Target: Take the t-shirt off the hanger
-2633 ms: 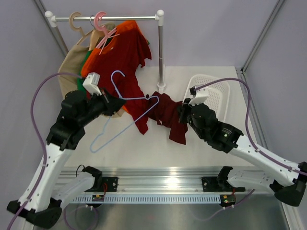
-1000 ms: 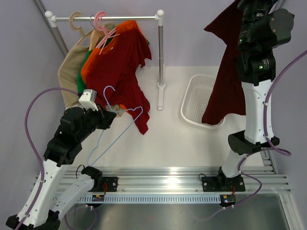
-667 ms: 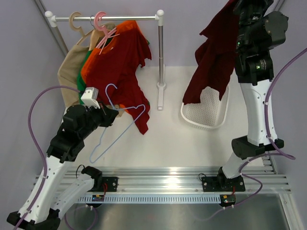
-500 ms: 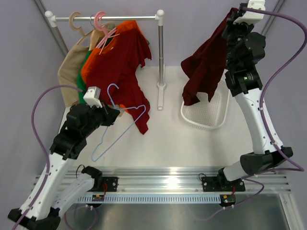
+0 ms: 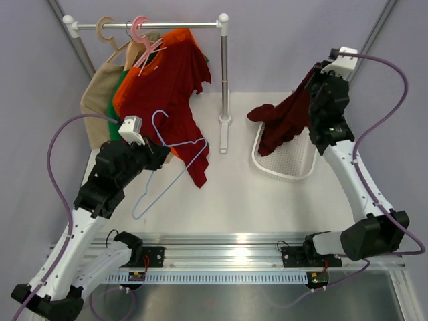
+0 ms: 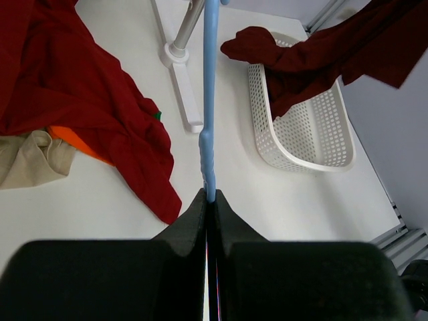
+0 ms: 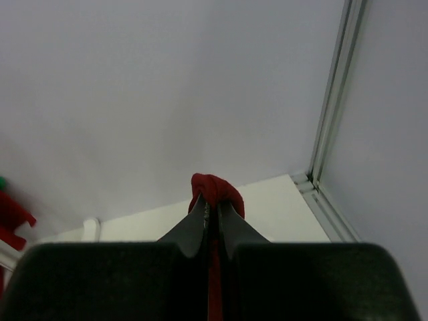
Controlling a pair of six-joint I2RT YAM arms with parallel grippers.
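On my left, the left gripper (image 6: 209, 198) is clamped tight on the hanger (image 6: 210, 100). Its pale blue wire runs straight out ahead of the jaws with no cloth on it, and the red shirt (image 6: 80, 87) on the rack hangs just off to that gripper's left. Over on the right, the right gripper (image 7: 210, 208) sits high above the surface (image 5: 234, 194), pinched closed on a fold of the t-shirt (image 5: 284, 120). The cloth bunches up between the fingertips and trails away below the gripper, its lower end drooping across the rim of the white basket (image 5: 289, 176) underneath.
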